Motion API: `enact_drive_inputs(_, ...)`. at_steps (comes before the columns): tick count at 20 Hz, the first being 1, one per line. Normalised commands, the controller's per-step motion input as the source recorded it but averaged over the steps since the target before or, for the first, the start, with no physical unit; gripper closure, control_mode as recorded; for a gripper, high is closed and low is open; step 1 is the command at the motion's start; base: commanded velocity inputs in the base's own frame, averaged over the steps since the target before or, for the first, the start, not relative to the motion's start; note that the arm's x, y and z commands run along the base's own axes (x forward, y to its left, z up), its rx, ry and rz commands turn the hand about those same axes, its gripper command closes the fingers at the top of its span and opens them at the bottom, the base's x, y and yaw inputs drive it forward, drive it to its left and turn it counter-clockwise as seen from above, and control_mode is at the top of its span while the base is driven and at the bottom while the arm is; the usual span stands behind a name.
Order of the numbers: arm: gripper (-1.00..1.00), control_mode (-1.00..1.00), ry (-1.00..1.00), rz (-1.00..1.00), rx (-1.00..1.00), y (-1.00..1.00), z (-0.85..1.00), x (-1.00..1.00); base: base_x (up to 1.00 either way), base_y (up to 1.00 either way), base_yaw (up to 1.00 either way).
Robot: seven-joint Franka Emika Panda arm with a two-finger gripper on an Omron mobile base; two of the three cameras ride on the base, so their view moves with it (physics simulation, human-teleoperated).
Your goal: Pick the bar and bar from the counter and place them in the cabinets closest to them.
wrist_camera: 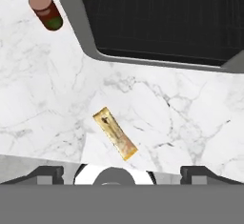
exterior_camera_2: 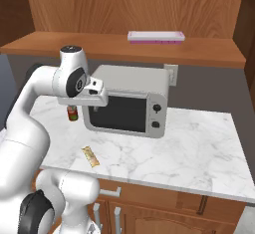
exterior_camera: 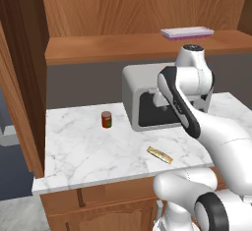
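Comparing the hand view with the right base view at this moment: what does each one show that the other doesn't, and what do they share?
Hand view alone: nothing. Right base view alone: the wall outlet, the wall cabinet's shelf with a flat white and pink box on it, and the base cabinets. Both: the tool, the tan bar lying free on the marble counter, the red jar and the microwave.

This place is a home kitchen, and it is a rendered one — all surfaces look smooth and computer-made. A white marble counter (exterior_camera: 88, 146) with grey veins lies over brown wooden base cabinets (exterior_camera_2: 164, 210) with door panels and handles. A grey microwave (exterior_camera_2: 127, 106) stands on the counter against a dark grey wall, near a wall socket (exterior_camera_2: 172, 74). Above it runs a wooden shelf (exterior_camera: 123, 48) inside wood-grain wall cabinets (exterior_camera_2: 124, 4). A small red jar (exterior_camera: 106, 119) stands on the marble — a usual kitchen thing.
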Motion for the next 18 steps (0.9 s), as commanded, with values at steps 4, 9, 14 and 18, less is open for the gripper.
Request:
enact_drive_inputs(4, -1.0, -1.0, 0.02, 0.02, -0.01, 0.04, -0.24, -0.07, 0.0, 0.0, 0.0)
enact_drive_inputs(9, -1.0, -1.0, 0.01, 0.07, 0.0, 0.0, -0.45, 0.0, 0.0, 0.0, 0.0)
enact_drive_inputs(14, -1.0, -1.0, 0.01, 0.08, 0.0, 0.0, -0.48, 0.0, 0.0, 0.0, 0.0)
enact_drive_inputs(18, -1.0, -1.0, 0.01, 0.08, 0.0, 0.0, -0.48, 0.0, 0.0, 0.0, 0.0)
